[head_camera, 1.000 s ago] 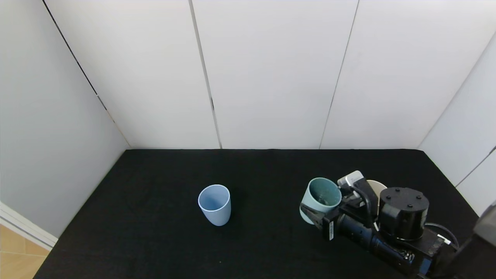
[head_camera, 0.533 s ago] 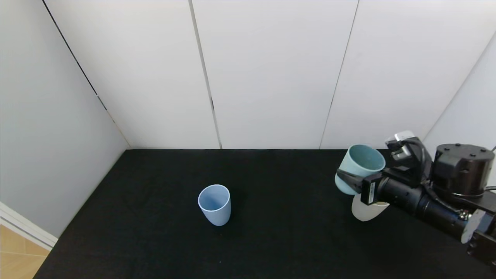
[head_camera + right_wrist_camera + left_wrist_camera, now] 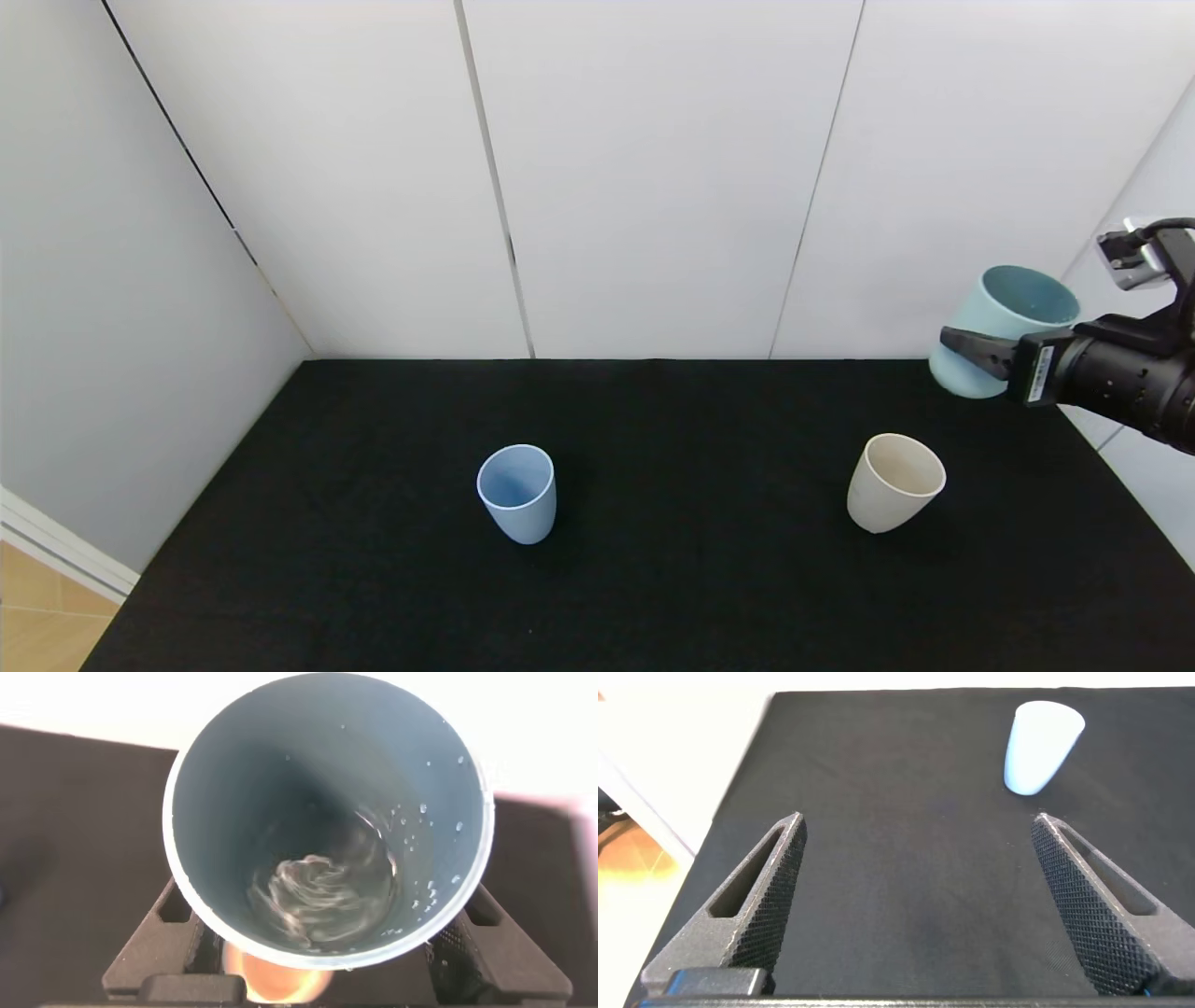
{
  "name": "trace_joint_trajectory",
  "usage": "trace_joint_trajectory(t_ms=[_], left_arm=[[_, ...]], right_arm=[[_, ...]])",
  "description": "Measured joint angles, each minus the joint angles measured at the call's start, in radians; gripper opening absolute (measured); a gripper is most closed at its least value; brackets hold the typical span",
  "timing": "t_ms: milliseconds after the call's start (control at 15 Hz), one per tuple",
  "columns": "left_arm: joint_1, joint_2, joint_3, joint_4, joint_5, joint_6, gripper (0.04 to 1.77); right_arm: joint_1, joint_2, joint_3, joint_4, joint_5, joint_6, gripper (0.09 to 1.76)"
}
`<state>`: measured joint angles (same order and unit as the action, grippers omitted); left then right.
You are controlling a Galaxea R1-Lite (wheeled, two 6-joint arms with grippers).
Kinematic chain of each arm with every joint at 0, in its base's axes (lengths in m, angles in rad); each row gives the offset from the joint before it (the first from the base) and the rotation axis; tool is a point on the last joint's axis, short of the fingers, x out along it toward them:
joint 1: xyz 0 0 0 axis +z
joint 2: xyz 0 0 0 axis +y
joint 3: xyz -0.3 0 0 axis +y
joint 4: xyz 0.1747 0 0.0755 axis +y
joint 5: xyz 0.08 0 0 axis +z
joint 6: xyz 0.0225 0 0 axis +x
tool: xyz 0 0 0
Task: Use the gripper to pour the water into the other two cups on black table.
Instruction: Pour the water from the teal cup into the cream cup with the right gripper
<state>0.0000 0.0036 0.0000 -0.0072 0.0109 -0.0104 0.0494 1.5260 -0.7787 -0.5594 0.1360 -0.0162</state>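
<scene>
My right gripper (image 3: 971,359) is clenched on the teal cup (image 3: 1004,329), holding it in the air at the far right edge of the table (image 3: 653,579), near the wall. The cup leans slightly, mouth up. From my right wrist I look straight down into it (image 3: 327,812): a little water (image 3: 322,896) swirls at the bottom, and droplets cling to the inner wall. My fingers (image 3: 154,952) press its outside on both sides.

A white sticker (image 3: 1034,376) with a barcode sits on my right wrist; I cannot read its print.

The cream cup (image 3: 894,483) stands upright on the table below and to the left of the held cup, apart from it. The blue cup (image 3: 517,492) stands upright near the table's middle, well apart from the cream one.

My left gripper (image 3: 920,905) hovers well above the table with its jaws spread wide and nothing between them; the blue cup (image 3: 1041,733) shows beyond it.
</scene>
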Motion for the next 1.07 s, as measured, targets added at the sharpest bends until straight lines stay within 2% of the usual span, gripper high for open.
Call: trace_joint_trajectory(t_ms=[200,467,733,1067], left_arm=[[0.000,0.000,0.000,0.000,0.000,0.000,1.72],[0.000,0.000,0.000,0.000,-0.001,0.000,1.72],[0.000,0.000,0.000,0.000,0.000,0.000,1.72],[0.000,0.000,0.000,0.000,0.000,0.000,1.72]], right_arm=[[-0.062,-0.011,-0.024,0.064,0.005,-0.113,1.20],[-0.100,-0.013,-0.013,0.067,0.004,-0.269,1.20],[-0.107,-0.006,0.029,0.062,0.002,-0.444,1.20],[-0.097,0.003,0.064,0.064,-0.005,-0.551,1.20]])
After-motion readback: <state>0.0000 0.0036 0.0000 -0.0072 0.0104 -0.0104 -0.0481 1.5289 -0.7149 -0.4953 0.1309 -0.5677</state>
